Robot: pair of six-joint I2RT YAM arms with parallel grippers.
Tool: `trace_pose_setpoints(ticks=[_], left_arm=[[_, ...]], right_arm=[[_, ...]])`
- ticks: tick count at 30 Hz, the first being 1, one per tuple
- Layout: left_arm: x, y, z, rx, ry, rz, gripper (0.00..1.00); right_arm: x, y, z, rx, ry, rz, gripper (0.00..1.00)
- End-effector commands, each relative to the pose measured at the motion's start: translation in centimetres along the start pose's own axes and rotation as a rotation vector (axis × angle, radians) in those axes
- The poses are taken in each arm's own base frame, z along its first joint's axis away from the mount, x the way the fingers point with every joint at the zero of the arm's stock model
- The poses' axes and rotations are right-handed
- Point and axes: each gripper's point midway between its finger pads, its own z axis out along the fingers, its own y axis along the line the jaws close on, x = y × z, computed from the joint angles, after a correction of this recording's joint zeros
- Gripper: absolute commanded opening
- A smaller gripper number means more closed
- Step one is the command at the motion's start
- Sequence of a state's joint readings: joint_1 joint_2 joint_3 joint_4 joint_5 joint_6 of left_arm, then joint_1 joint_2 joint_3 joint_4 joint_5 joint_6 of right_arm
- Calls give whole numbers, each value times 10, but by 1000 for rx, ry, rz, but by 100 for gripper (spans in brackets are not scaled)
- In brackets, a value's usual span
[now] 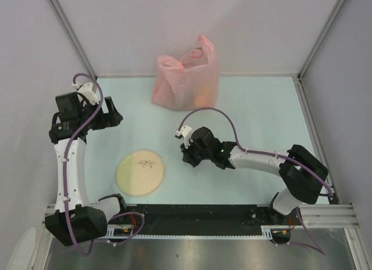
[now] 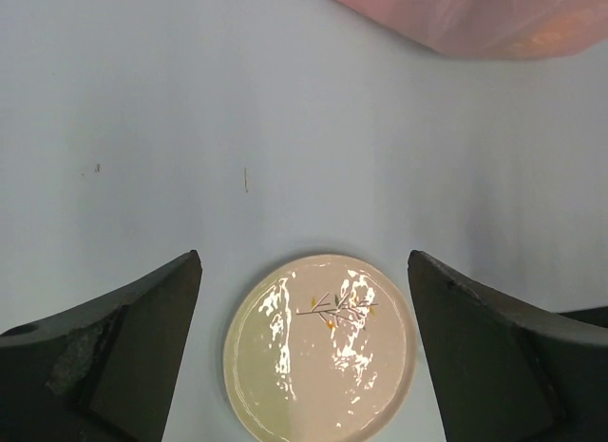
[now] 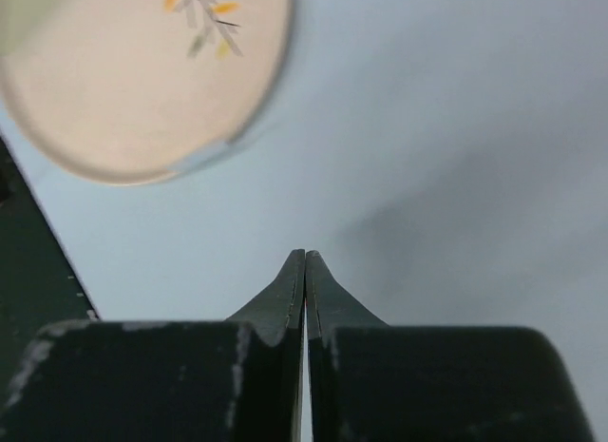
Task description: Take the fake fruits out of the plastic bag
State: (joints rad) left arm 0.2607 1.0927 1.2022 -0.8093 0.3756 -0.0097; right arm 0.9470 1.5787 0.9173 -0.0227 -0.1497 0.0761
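Evidently nothing was out: the fake fruits (image 1: 203, 98) sat inside the plastic bag (image 1: 185, 78); left gripper (image 2: 304, 263) spread, right gripper (image 3: 305, 266) pressed together, both empty.

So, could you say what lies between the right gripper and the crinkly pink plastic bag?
Only bare pale table lies between the right gripper and bag, in the top view.
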Motion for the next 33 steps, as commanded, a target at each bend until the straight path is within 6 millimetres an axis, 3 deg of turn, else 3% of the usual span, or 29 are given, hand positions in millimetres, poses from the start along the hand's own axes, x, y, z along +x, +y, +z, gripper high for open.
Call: trace_pose_setpoints(ticks=[1, 2, 4, 9, 14, 18, 24, 28, 30, 31, 32, 33], left_arm=[[-32, -7, -6, 16, -81, 16, 94], [-35, -11, -5, 37, -90, 4, 93], [-34, -14, -3, 53, -94, -16, 91], [-25, -26, -3, 105, -92, -63, 91], [-17, -31, -9, 119, -100, -60, 91], [-18, -35, -17, 126, -122, -61, 92], [-18, -36, -21, 125, -127, -48, 92], [-12, -33, -12, 123, -103, -53, 92], [-12, -32, -7, 122, -93, -48, 92], [-11, -32, -4, 123, -86, -42, 92], [-12, -32, -2, 122, -84, -35, 92], [-9, -30, 4, 118, -68, -36, 92]], right_arm=[[-19, 42, 22, -139, -54, -89, 0], [-29, 49, 26, -155, -68, -88, 0], [-26, 56, 42, -169, -51, -100, 0], [-44, 88, 72, -211, -64, -143, 0], [-26, 102, 99, -225, 15, -152, 0], [15, 80, 116, -124, 135, -94, 0], [42, 52, 110, 38, 179, 35, 0], [49, 30, 88, 153, 156, 93, 0], [69, 9, 75, 234, 174, 154, 0], [65, 6, 65, 249, 155, 175, 0], [83, -8, 55, 303, 180, 224, 0], [88, -13, 48, 322, 183, 249, 0]])
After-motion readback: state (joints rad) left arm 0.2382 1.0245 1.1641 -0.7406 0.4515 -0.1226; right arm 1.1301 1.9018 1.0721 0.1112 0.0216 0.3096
